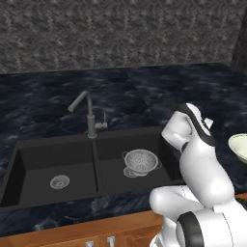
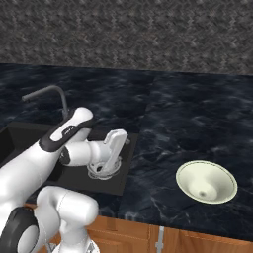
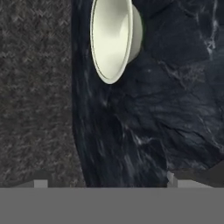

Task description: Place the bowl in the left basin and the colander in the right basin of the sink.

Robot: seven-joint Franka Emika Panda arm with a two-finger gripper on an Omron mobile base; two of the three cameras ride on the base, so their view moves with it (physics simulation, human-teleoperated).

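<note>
sitting upright on the dark counter (image 2: 188,113) at the lower right of the right base view, the bowl (image 2: 206,181) lies well apart from the gripper (image 2: 116,148), whose fingers stand spread and empty above the sink (image 1: 29,149) where the colander (image 1: 140,161) rests.

dim, flat rendered light; soft shadows, no glare; hand view pixelated, slightly blurry.

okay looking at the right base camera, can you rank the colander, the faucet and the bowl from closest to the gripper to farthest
1. The colander, in the right basin, partly hidden right behind the open gripper.
2. The faucet, at the back of the sink, up and to the left of the gripper.
3. The bowl, out on the counter to the right of the sink.
</note>
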